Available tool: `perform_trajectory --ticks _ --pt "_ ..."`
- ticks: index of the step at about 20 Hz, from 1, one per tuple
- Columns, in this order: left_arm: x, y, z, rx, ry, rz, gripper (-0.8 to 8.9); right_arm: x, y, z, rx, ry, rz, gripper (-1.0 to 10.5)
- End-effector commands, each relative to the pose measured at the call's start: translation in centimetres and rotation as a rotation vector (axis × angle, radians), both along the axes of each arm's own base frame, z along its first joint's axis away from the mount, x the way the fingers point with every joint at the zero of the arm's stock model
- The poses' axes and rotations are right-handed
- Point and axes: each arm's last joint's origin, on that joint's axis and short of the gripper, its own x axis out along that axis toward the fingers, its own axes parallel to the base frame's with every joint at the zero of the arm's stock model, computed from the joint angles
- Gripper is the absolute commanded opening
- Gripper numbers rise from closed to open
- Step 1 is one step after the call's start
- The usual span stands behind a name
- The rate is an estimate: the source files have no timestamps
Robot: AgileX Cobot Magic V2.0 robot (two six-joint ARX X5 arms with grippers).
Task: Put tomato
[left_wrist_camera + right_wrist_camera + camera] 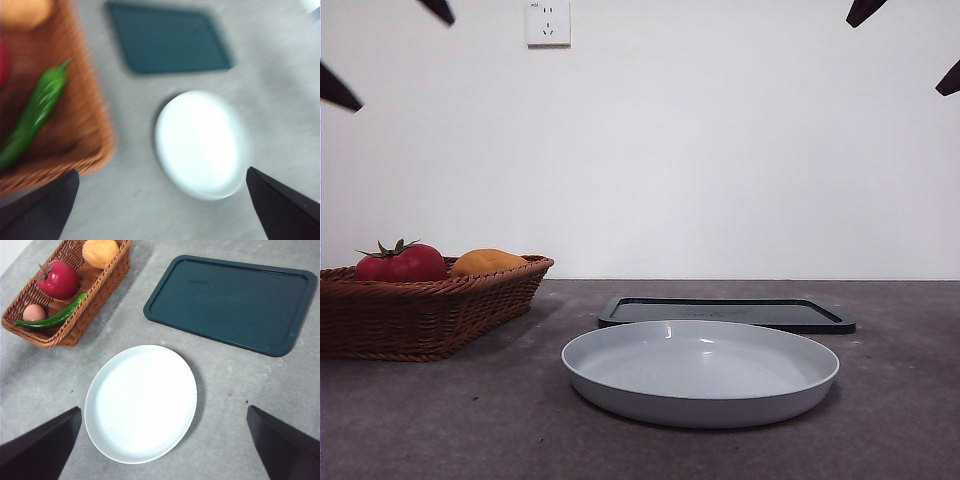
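Observation:
The tomato (pixel 58 279), round and red with a green stem, lies in a wicker basket (pixel 106 284) at the table's left; the front view shows the tomato (pixel 402 263) above the basket's rim (pixel 440 300). In the blurred left wrist view only a red sliver of it (pixel 2 65) shows. My left gripper (pixel 161 171) hangs open high to the left of the white plate (pixel 200 142), on the basket's side. My right gripper (pixel 163 408) is open too, high to the right of the plate (pixel 141 402). Neither holds anything.
The basket also holds an orange-yellow fruit (pixel 100 252), a long green pepper (pixel 52 317) and an egg (pixel 33 312). A dark green tray (pixel 230 302) lies flat behind the plate (pixel 700 370). Black arm tips show at the front view's top corners.

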Motion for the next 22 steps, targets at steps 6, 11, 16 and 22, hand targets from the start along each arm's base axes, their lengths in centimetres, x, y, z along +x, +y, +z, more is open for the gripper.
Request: perform_trajectory --ticks 6,11,16,22 --pt "6.3 -0.6 1.0 0.421 0.111 0.144 6.79 0.1 0.1 0.5 0.004 -0.016 0.009 6.2" --pt "11.4 -1.8 -0.9 0.462 0.167 0.124 6.79 0.1 0.1 0.5 0.004 -0.016 0.01 6.2" --pt "15.6 -1.7 -2.2 0.461 0.152 0.155 6.79 0.1 0.1 0.5 0.008 -0.013 0.01 6.2" --pt "19.6 -0.3 -4.1 0.483 0.181 0.179 6.79 0.0 0.1 0.5 0.016 -0.009 0.014 6.2"
